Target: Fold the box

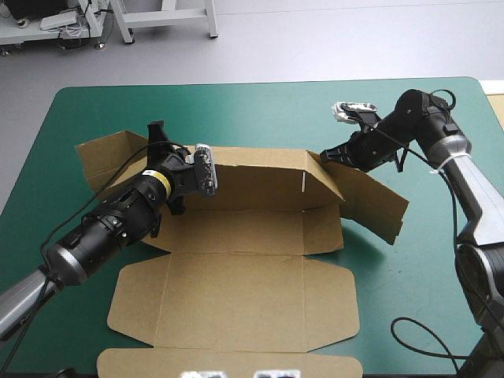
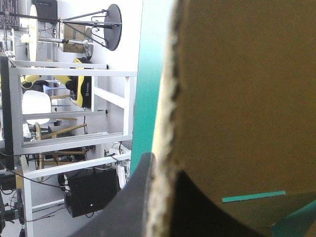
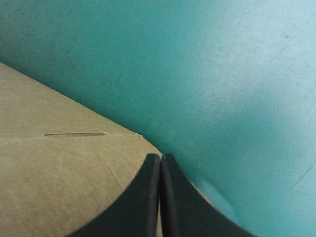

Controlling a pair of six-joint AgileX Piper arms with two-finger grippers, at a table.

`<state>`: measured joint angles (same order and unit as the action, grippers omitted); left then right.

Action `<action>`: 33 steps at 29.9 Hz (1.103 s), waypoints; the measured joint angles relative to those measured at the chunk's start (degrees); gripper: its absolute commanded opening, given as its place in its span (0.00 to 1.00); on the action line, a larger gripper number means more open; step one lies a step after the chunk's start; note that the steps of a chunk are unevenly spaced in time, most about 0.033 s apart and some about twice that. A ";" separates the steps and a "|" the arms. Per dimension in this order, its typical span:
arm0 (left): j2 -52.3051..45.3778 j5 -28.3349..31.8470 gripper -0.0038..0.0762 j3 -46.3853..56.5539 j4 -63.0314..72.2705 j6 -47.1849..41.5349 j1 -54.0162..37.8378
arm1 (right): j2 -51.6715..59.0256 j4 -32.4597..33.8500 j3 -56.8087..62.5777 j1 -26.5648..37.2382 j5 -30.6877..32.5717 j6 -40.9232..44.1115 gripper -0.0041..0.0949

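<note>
The brown box (image 1: pixel 236 303) lies open on the table, its lid panels flat toward the near edge. Its back wall (image 1: pixel 252 177) stands tilted up. My left gripper (image 1: pixel 157 135) is shut on the wall's left end, by the left side flap (image 1: pixel 106 157). In the left wrist view the board's edge (image 2: pixel 165 123) runs up between my gripper's (image 2: pixel 163 168) black fingers. My right gripper (image 1: pixel 327 156) is shut on nothing at the wall's right end, where the right side flap (image 1: pixel 370 201) slants away. The right wrist view has that gripper (image 3: pixel 160 157) at the rim of the board (image 3: pixel 59 173).
The teal-green cover (image 1: pixel 260 110) runs from behind the box to the table's far edge. The box's front flap (image 1: pixel 228 364) reaches the near edge. The right side flap ends a short way from the table's right edge.
</note>
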<state>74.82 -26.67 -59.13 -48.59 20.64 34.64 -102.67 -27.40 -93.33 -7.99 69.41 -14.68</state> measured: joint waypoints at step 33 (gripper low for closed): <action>0.66 -0.67 0.04 0.18 -0.95 -0.45 0.81 | 22.97 -23.05 30.55 -0.53 -12.97 -35.64 0.03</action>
<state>75.48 -27.34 -58.95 -49.54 20.19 35.45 -79.70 -50.46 -62.78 -8.52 56.44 -50.32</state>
